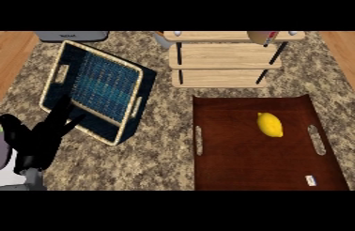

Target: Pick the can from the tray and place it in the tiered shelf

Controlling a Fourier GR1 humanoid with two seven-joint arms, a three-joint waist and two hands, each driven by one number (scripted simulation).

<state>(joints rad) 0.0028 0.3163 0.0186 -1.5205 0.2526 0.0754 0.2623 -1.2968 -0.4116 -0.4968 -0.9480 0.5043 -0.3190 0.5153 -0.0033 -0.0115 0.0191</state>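
Down at the lower left corner, the left robot hand (38,148) is in view with its black fingers straight and spread apart, pointing up the table (159,150). It grips nothing. The fingertips lie over the near corner of the basket (100,84), though whether they touch it can't be told from here. A bit of grey forearm shows under the hand, right at the edge.

The can (262,36) is not on the tray. It sits up at the far end, on the top board of the tiered shelf (225,56), toward the right end, close by the dark right-hand posts. Only a red and pale sliver of it shows, so I can't tell whether it stands or lies.

The shelf is pale wood, its boards stepped one below the other. Just in front of it lies the dark brown tray (235,155), with a slot handle on each long side. On the tray is a yellow lemon (270,124), right of centre, and a small white thing (311,180) near the front right corner, too small to make out.

The basket is to the left, well apart from the tray. It has a woven rim and a blue lining, and it sits at an angle. Behind it, a grey object (73,35) peeks in at the far edge.
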